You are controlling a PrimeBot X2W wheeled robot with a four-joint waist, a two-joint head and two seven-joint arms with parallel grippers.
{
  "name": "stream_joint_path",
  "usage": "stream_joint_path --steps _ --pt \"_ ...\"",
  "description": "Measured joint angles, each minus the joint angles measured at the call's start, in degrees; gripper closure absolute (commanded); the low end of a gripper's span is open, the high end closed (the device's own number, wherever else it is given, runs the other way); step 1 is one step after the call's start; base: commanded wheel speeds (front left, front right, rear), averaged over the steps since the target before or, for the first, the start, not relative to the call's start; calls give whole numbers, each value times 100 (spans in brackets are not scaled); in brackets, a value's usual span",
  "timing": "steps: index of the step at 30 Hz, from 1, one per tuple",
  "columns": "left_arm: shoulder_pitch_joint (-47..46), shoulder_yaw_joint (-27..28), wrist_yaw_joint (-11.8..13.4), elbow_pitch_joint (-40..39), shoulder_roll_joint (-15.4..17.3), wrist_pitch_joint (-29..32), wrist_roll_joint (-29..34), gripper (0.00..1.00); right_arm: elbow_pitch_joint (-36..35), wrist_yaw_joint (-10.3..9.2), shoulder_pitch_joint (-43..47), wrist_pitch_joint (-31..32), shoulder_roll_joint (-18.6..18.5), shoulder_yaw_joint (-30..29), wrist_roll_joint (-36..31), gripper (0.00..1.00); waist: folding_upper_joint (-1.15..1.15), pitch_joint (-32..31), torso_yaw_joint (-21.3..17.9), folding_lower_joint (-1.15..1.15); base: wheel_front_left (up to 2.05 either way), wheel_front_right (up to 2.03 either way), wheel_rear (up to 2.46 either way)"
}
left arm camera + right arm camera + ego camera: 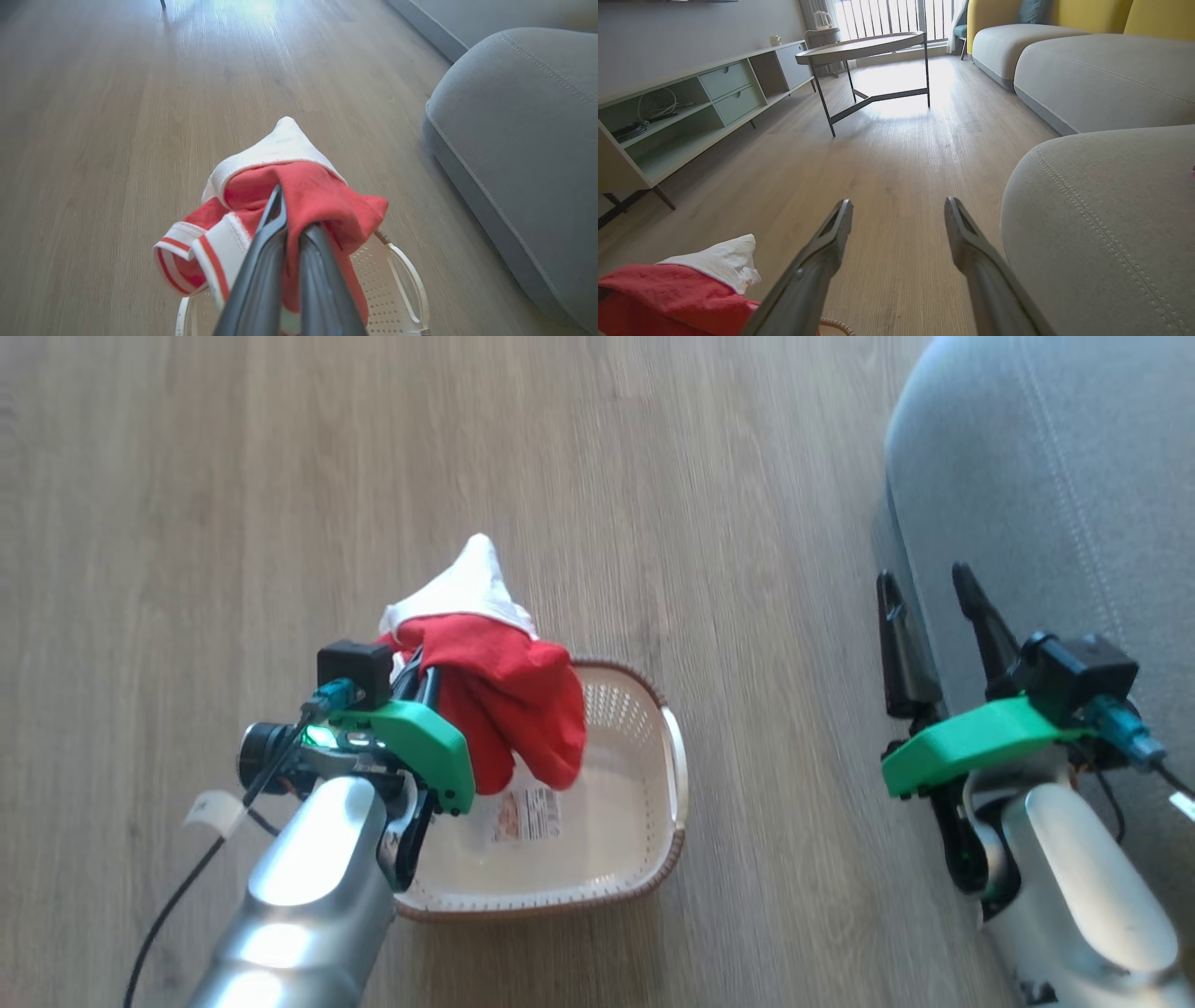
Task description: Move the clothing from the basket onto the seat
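Pale wood-plank floor [280, 476] spreads from nine to twelve o'clock, the grey seat [1055, 476] at three o'clock. The left pincer [292, 214] is clamped on the red-and-white clothing [504, 700], held above the basket [625, 709] at six o'clock; the right pincer [924, 577] stands wide apart, empty, beside the seat.

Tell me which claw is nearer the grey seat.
Right. The right claw hangs open beside the seat; the left claw grips the red-and-white clothing over the basket, farther away.

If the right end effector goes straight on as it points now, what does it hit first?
Probably nothing soon: the open right end effector points over bare floor, with the seat close alongside to its right. Depth unclear.
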Motion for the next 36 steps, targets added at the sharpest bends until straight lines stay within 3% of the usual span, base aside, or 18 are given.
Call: stream_joint_path --steps 20,36 --pt "840 332 -208 -2298 7 0 312 100 254 0 736 1 179 2 -8 0 0 -1186 304 0 0 0 0" --pt "773 -13 -163 -3862 13 -16 179 100 318 0 1038 1 299 1 -8 0 0 -1272 362 0 0 0 0"
